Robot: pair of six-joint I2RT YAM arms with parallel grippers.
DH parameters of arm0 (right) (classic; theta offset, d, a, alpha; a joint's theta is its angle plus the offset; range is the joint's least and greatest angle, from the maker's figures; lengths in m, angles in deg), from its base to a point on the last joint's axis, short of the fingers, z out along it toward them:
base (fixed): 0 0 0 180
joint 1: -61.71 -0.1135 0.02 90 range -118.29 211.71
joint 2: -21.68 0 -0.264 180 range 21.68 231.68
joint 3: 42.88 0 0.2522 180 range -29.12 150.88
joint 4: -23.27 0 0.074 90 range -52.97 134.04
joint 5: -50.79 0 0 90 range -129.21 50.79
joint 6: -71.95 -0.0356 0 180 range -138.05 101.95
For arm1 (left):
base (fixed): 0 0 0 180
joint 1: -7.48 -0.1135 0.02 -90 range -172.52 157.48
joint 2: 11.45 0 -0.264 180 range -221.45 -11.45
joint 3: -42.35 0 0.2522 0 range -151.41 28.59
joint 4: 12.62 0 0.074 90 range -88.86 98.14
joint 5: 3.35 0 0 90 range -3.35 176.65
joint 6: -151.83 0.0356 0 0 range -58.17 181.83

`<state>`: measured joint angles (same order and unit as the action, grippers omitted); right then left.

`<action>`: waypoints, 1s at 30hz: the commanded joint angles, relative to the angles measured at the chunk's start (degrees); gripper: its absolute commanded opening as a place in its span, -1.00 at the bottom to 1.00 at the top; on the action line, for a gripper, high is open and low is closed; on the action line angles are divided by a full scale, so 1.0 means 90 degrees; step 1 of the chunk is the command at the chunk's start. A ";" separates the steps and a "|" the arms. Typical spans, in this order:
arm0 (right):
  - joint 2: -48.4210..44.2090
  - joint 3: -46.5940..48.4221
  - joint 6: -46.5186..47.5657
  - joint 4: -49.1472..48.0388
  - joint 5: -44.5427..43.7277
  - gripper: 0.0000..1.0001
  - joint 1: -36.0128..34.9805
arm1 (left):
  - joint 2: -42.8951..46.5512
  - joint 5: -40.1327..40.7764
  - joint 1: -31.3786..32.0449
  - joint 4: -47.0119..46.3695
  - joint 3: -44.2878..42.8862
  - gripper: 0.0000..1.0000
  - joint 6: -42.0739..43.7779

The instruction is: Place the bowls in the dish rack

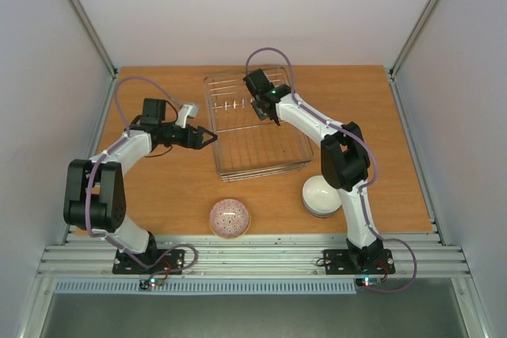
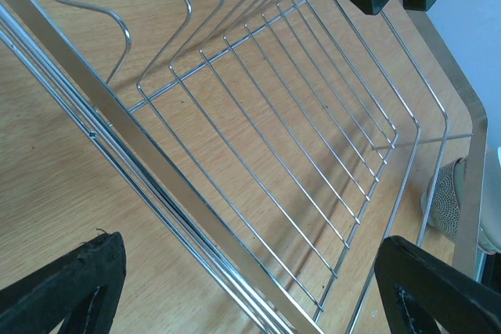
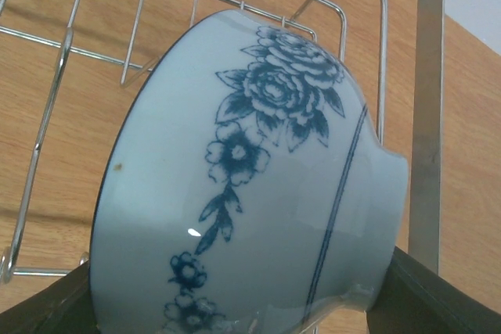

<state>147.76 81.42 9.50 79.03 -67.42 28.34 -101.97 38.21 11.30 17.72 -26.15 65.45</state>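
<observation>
A blue-and-white flowered bowl fills the right wrist view, tipped on its side over the far corner of the dish rack. My right gripper is opening around it, one finger at the rim and the other at the foot. From above, that gripper hangs over the silver wire dish rack and hides the bowl. My left gripper is open and empty at the rack's left side. In its own view the gripper straddles the rack's side rail.
A pink-patterned bowl sits near the front edge between the arm bases. A stack of white bowls stands by the right arm, and its dotted side shows beyond the rack. White walls enclose the wooden table.
</observation>
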 commanded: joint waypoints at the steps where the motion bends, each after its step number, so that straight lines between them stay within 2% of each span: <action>1: -0.0297 -0.0355 -0.0081 -0.0496 0.0060 0.47 0.0035 | -0.0007 -0.0105 -0.0019 -0.0016 -0.0196 0.75 0.0123; 6: -0.0612 -0.0680 -0.0102 -0.0764 0.0209 0.96 0.0045 | 0.0083 -0.0058 -0.0017 0.0070 -0.0197 0.76 0.0212; 16: -0.1808 -0.1757 -0.0395 -0.1439 0.0957 0.97 0.0050 | 0.0522 -0.0177 0.0034 0.0473 -0.0185 0.76 0.0711; 19: -0.2382 -0.2408 -0.0696 -0.1828 0.1144 0.97 0.0045 | 0.0876 -0.0232 0.0293 0.1094 -0.0229 0.74 0.1431; 23: -0.3359 -0.3384 -0.1064 -0.2352 0.1193 0.97 0.0046 | 0.1500 0.0285 0.0902 0.2030 -0.0113 0.74 0.2671; 26: -0.3988 -0.3997 -0.1411 -0.2445 0.1231 0.97 0.0035 | 0.1812 0.0664 0.1260 0.2665 -0.0005 0.73 0.3454; 30: -0.4930 -0.4935 -0.1936 -0.2506 0.1036 0.97 0.0039 | 0.1952 0.0691 0.1494 0.3613 -0.0021 0.72 0.4391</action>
<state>110.05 43.08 -1.39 58.75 -57.34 28.98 -85.51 42.12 23.47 38.94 -26.26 92.77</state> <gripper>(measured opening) 0.987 0.860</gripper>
